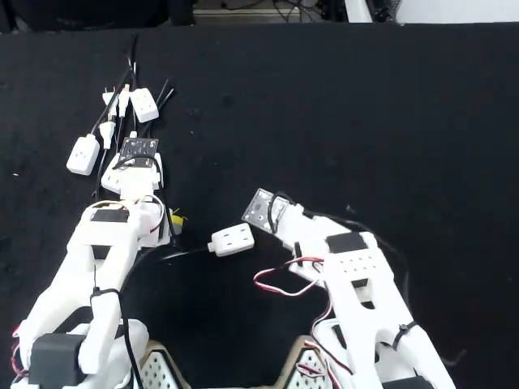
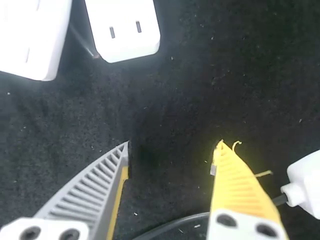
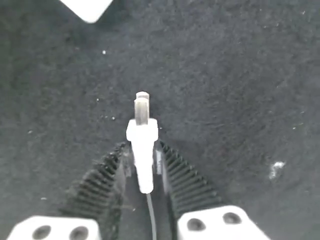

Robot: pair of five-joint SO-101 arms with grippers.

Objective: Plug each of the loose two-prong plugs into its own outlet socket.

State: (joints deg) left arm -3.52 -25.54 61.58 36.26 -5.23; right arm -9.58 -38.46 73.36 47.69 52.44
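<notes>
- The black desk (image 1: 389, 121) is seen to carry the task's things on its left side and near the middle.
- The right arm (image 1: 357, 275) is placed by the middle of the desk.
- The right claw (image 3: 142, 150) is closed tightly on a white two-prong plug (image 3: 142, 135). The plug is held by its body, with the prongs pointing straight out past the fingertips along the claw's own axis.
- The left claw (image 2: 170, 150) is spread wide with nothing in it, over bare cloth and just short of a slotted outlet socket (image 2: 125, 27) in the far-left group.
- A lone outlet socket (image 1: 232, 240) lies flat between the arms, just beside the right claw, with its long axis roughly crosswise. The right arm is judged the nearer. The upward face carries the slots.
- Loose plugs (image 1: 108, 130) lie among the left group.
</notes>
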